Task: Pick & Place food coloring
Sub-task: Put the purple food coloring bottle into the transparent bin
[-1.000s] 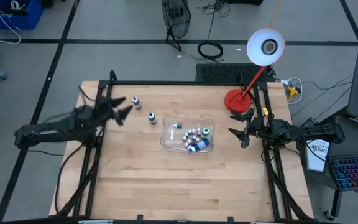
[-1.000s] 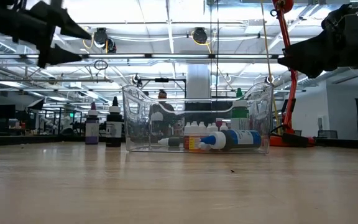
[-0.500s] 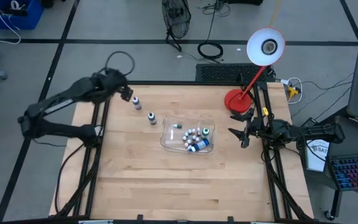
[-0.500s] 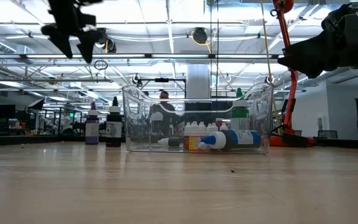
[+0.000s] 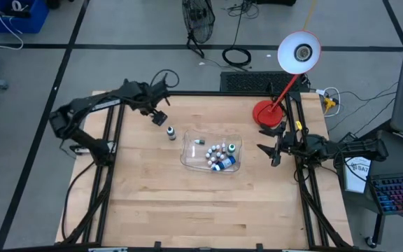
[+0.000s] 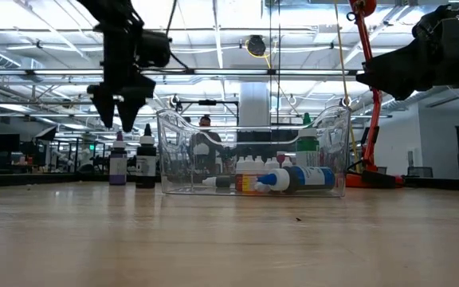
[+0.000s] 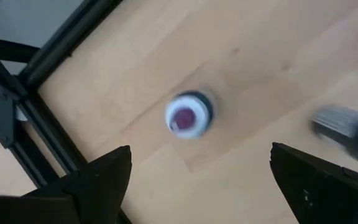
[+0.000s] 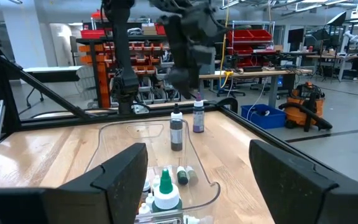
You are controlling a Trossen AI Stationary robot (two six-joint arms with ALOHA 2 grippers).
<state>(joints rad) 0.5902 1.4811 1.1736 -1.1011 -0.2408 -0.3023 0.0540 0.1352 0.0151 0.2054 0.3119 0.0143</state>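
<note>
Two food coloring bottles [image 5: 171, 132] stand outside one clear tray [image 5: 191, 158], several more inside

Even, bright overhead light falls on the desk [image 5: 201, 189], with only faint shadows. In the low view ceiling strip lights glare white and the arms read as dark silhouettes. The left wrist view is motion-blurred — the purple-topped bottle [image 7: 188, 116] is smeared. An unlit lamp [image 5: 299, 51] stands at the desk's far right corner.
</note>
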